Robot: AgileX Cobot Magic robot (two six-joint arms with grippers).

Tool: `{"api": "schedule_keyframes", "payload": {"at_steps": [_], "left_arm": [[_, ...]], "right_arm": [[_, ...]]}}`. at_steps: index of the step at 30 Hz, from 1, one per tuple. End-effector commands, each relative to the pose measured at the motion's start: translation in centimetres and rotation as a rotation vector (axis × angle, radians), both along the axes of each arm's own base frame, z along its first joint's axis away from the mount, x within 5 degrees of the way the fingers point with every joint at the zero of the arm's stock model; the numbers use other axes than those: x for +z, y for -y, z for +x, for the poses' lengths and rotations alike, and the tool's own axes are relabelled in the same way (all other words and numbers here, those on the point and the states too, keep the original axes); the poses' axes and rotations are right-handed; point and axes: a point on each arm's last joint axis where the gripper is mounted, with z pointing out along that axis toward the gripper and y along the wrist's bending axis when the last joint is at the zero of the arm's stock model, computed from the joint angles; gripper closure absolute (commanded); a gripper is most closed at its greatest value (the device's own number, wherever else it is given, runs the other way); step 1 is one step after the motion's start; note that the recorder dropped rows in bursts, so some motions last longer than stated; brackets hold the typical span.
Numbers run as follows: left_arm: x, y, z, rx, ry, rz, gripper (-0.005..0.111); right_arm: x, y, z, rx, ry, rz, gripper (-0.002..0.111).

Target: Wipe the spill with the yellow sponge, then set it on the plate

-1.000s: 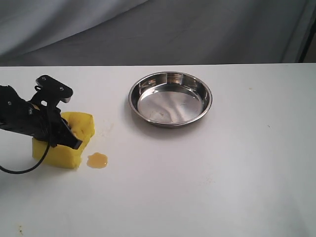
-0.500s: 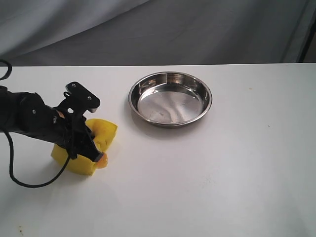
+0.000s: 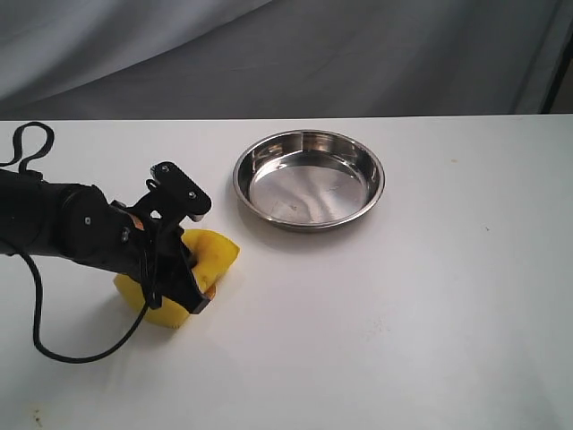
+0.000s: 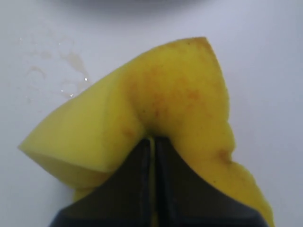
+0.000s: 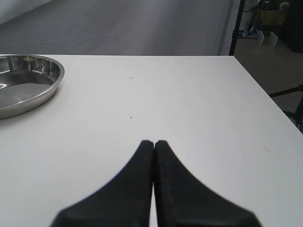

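A white tabletop [image 3: 430, 340] fills the scene in front of grey drapery. The black left arm [image 3: 63, 228] reaches low across its left side, a cable looping beside it. A round, shiny stainless-steel plate [image 3: 309, 193] sits near the tabletop's far edge, well apart from the arm's tip. A bright yellow foam sponge [image 3: 215, 255] rests on the tabletop near the plate, on its near-left side, gripped by the left end effector [image 3: 183, 288]. The left wrist view shows that end effector's two black fingers [image 4: 128, 184] almost meeting, pinching the brown-specked foam into a deep fold that bulges to either side. The right end effector [image 5: 154, 143] hangs over bare tabletop, its fingers pressed together with nothing between them. Thin, pale wet streaks [image 4: 71, 64] mark the tabletop just beside the sponge.
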Motion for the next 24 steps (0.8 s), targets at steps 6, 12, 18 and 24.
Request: {"api": "schedule_keyframes", "payload": {"at_steps": [6, 12, 18, 24], "left_arm": [[-1.7, 1.1, -2.5, -0.042, -0.168, 0.03, 0.107], [-1.7, 3.1, -3.8, -0.119, -0.167, 0.036, 0.107], [-1.8, 4.6, -5.3, -0.187, -0.192, 0.05, 0.107], [-1.8, 5.5, -6.3, -0.228, -0.212, 0.059, 0.107]], "right_arm": [[-0.1, 0.0, 0.0, 0.004, 0.004, -0.006, 0.108], [-0.1, 0.0, 0.0, 0.004, 0.004, -0.006, 0.108], [-0.1, 0.0, 0.0, 0.004, 0.004, -0.006, 0.108], [-0.1, 0.0, 0.0, 0.004, 0.004, -0.006, 0.108]]}}
